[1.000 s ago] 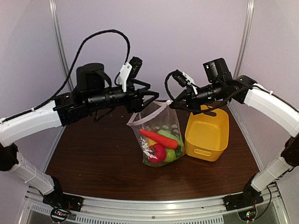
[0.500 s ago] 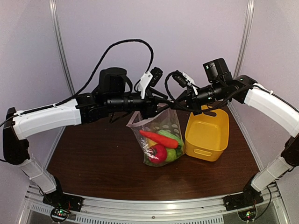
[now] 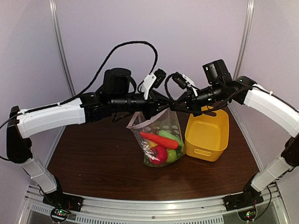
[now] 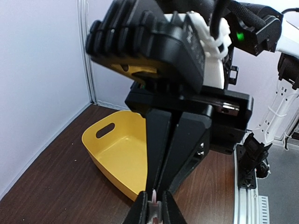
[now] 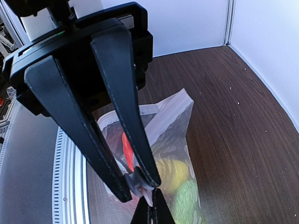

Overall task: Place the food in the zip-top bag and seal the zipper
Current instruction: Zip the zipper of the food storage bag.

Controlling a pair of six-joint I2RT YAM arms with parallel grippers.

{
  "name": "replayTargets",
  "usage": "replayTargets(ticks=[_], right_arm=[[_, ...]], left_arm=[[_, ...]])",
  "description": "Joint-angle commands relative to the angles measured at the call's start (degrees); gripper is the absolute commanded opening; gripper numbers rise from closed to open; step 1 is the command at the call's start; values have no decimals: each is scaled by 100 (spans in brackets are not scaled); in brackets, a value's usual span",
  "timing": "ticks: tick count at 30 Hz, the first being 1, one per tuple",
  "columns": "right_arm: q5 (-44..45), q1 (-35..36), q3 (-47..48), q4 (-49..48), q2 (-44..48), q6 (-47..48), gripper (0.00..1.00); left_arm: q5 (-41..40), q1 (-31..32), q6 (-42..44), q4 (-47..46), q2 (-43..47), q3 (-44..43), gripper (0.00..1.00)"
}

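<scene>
From above, the bag (image 3: 161,135) stands on the table (image 3: 93,158) just left of the basket (image 3: 201,151), its lower corner at the basket's wall. The left gripper (image 3: 164,106) and right gripper (image 3: 174,105) meet tip to tip just left of the basket. The bag's top corner nearest the basket is caught there, while the corner farther from the basket sags lower. Through the clear, dotted plastic show a carrot (image 3: 159,139), a red piece and green ones.

Left wrist view – the left jaws are still slightly apart around a pale sliver of the bag's rim (image 4: 153,203). The right jaws come down from above, closed to a point just over that sliver. The basket lies behind them, tilted in this view.

Right wrist view – the right jaws are nearly touching, nipping the thin plastic. The left jaws converge on the same crumpled bit directly above. Below hangs the crinkled bag with a lemon (image 5: 170,175) inside; whether its mouth is sealed cannot be told
</scene>
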State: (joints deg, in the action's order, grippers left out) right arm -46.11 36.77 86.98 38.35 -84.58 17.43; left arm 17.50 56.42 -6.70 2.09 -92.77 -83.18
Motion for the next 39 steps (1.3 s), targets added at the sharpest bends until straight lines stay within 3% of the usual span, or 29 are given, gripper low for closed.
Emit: replayTargets(ticks=[1, 10, 21, 39], right_arm=[[74, 24, -97, -176, 250, 23, 0], [76, 25, -120, -239, 260, 21, 0], [-22, -33, -117, -265, 292, -4, 0], [-709, -839, -434, -243, 382, 443, 0]], left_arm=[[-130, 13, 44, 250, -83, -163, 9], [-207, 0, -41, 489, -93, -212, 16], [-125, -59, -13, 740, -147, -306, 0], [-267, -603, 208, 1782, 747, 237, 0]])
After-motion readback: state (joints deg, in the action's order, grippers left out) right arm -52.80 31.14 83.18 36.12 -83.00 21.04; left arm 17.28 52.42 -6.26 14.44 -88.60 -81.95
